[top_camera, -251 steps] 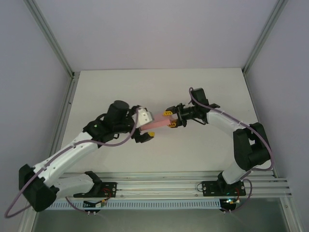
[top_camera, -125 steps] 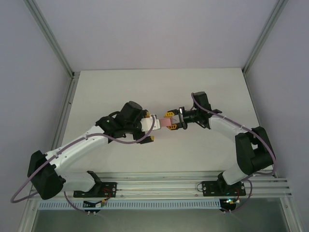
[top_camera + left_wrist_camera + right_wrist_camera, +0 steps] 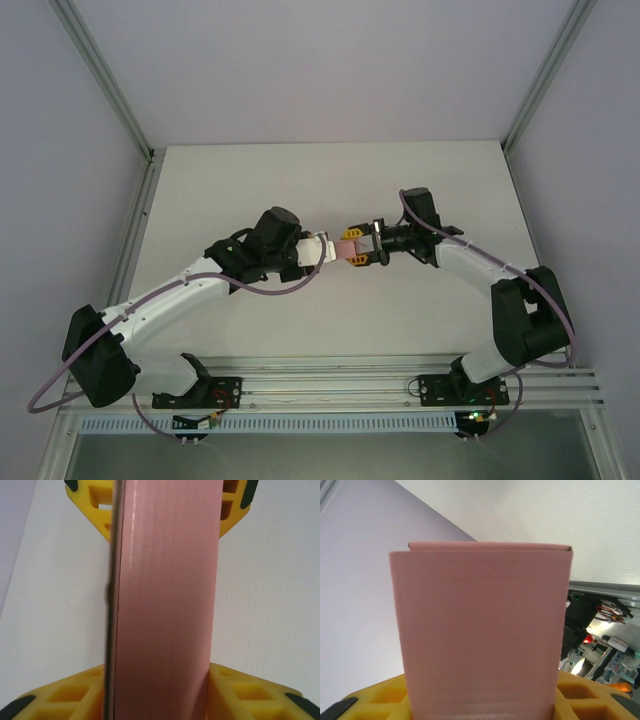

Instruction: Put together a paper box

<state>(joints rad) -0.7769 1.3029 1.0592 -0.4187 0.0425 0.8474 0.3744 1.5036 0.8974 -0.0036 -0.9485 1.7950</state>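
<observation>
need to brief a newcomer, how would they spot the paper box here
Find the middle of the white table, where the arms meet tip to tip. The paper box is the folded-up box pinched between the left gripper and right gripper, the only salmon-pink thing among yellow fingers.

A robotics lab cell — a white desk (image 3: 250, 180) boxed in by plain pale panels (image 3: 320, 60) and aluminium frame posts (image 3: 103, 85), with a slotted metal rail (image 3: 340, 385) and loose purple cables (image 3: 40, 398) along the near edge.
</observation>
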